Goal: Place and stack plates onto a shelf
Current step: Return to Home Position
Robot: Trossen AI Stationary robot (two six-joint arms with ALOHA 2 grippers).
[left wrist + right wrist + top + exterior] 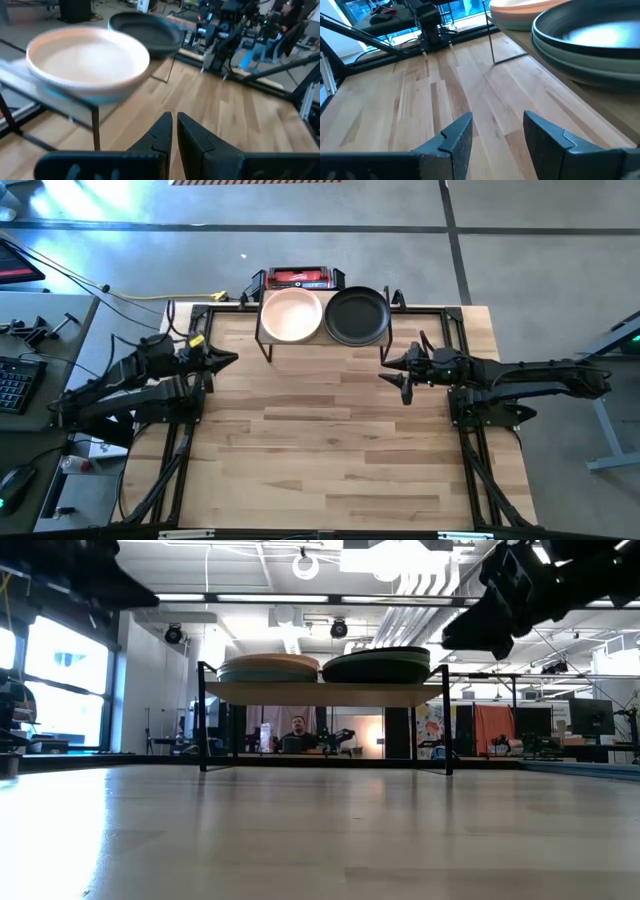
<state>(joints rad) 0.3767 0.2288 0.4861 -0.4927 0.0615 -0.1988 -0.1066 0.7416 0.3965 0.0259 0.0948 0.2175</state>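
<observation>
Evidently, plates (291, 315) are stacked on the shelf (320, 693) at twelve o'clock; homing is called for, left pincer (228, 360) pressed together, right pincer (390, 366) spread.

**Two plate stacks side by side on the shelf, a gripper to each side**

In the high view the shelf (325, 694) stands at upper centre of the frame, on the table (330, 450) along its upper edge. On the shelf, the left stack of plates (291, 316) and the right stack of plates (357, 316) stand just beside each other. A box-like device (300, 278) lies just above the shelf in the frame. The left gripper (232, 360) is at centre left and the right gripper (393, 376) at centre right, both below the shelf in the frame.
</observation>
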